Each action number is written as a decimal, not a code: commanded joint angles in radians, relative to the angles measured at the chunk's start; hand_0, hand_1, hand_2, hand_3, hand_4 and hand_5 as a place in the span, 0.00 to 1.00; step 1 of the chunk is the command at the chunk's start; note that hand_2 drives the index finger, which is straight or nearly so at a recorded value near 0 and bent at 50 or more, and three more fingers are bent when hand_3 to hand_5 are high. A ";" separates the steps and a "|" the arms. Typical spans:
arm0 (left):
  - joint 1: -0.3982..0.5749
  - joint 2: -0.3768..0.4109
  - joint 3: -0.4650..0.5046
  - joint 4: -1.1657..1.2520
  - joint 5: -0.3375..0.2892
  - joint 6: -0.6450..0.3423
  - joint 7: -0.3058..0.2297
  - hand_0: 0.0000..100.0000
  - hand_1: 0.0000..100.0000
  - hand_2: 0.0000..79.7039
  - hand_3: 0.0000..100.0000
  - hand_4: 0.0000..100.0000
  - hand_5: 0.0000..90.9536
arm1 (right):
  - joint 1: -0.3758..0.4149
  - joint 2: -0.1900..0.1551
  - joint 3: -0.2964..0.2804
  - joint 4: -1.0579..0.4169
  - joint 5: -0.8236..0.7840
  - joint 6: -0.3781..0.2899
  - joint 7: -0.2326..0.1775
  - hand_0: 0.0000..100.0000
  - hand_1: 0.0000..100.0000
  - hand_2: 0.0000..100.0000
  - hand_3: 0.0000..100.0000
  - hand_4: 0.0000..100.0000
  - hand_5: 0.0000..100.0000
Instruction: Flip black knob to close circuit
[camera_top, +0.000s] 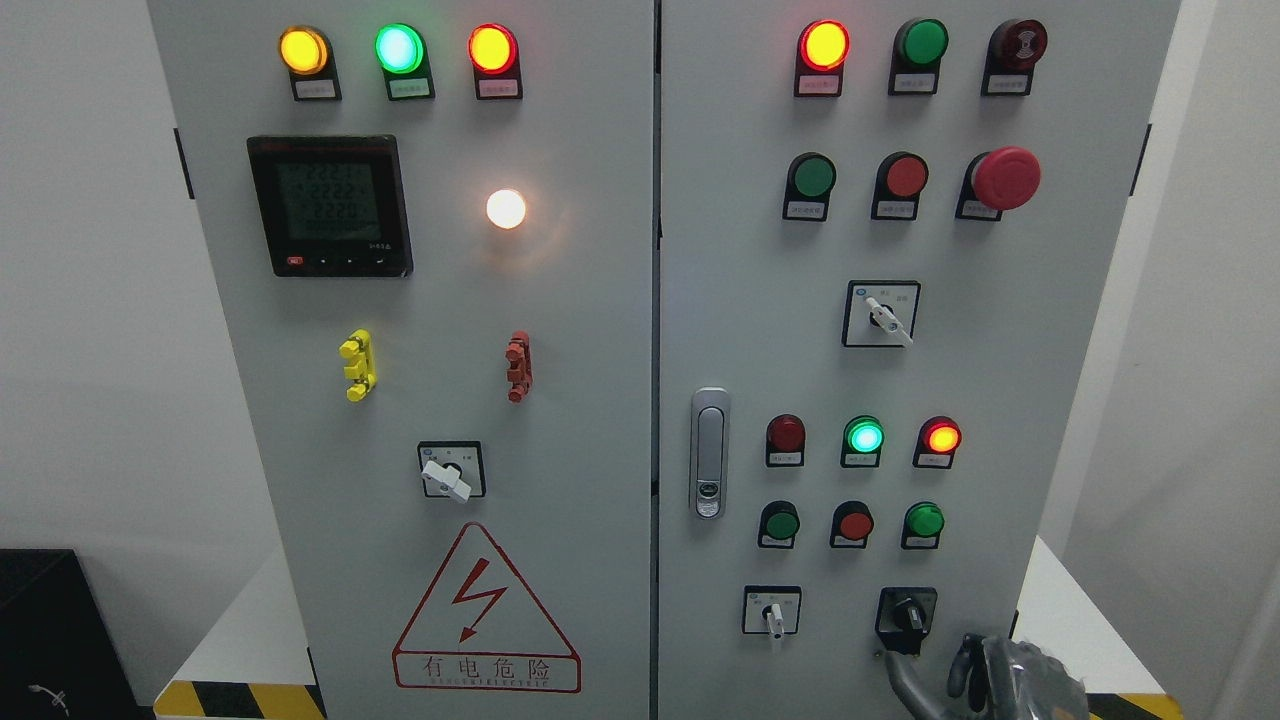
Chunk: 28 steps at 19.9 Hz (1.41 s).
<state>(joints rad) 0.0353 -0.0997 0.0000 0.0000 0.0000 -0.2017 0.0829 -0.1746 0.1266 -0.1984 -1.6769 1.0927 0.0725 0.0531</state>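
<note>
Right hand (1010, 675) enters at bottom right, low in the head view, partly cut off by the frame edge; fingers (962, 668) look loosely curled and hold nothing, though most of the hand is out of shot so the exact spread is hard to judge. Left hand not in view. The black knob (908, 613) sits on a black square plate at the lower right of the right cabinet door (1050, 400), just up and to the left of the fingers, near but not touching. Its handle looks to point roughly upward, tilted a little left; the tilt is small and hard to read exactly. The right hand is the nearer one by far, so the likely next move is a short reach up-left to pinch the handle, then a twist. Just left of the knob is a white switch (772, 612) on a white plate, w/ clear door surface between the two. Above the knob, a row of three buttons (855, 524), apart from it. Right of the knob, bare grey door runs to the cabinet edge, so there is room to approach from below and right. Under the cabinet, a white desk (1070, 610) w/ yellow-black hazard tape (1150, 705) at its front edge, close beside the hand.
</note>
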 joint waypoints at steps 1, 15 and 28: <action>0.000 0.000 -0.020 0.021 -0.021 0.001 0.000 0.12 0.56 0.00 0.00 0.00 0.00 | 0.053 0.007 0.040 -0.099 -0.100 0.000 -0.016 0.00 0.16 0.70 0.89 0.73 0.72; 0.000 0.000 -0.020 0.021 -0.021 0.001 0.001 0.12 0.56 0.00 0.00 0.00 0.00 | 0.228 0.007 0.097 -0.162 -0.741 -0.151 -0.065 0.00 0.15 0.32 0.60 0.51 0.37; 0.000 0.000 -0.020 0.021 -0.020 -0.001 0.001 0.12 0.56 0.00 0.00 0.00 0.00 | 0.408 -0.002 0.126 -0.176 -1.169 -0.292 0.037 0.00 0.13 0.08 0.21 0.13 0.00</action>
<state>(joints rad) 0.0353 -0.0997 0.0000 0.0000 0.0000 -0.2018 0.0830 0.1545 0.1304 -0.0998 -1.8295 0.0862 -0.1872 0.0379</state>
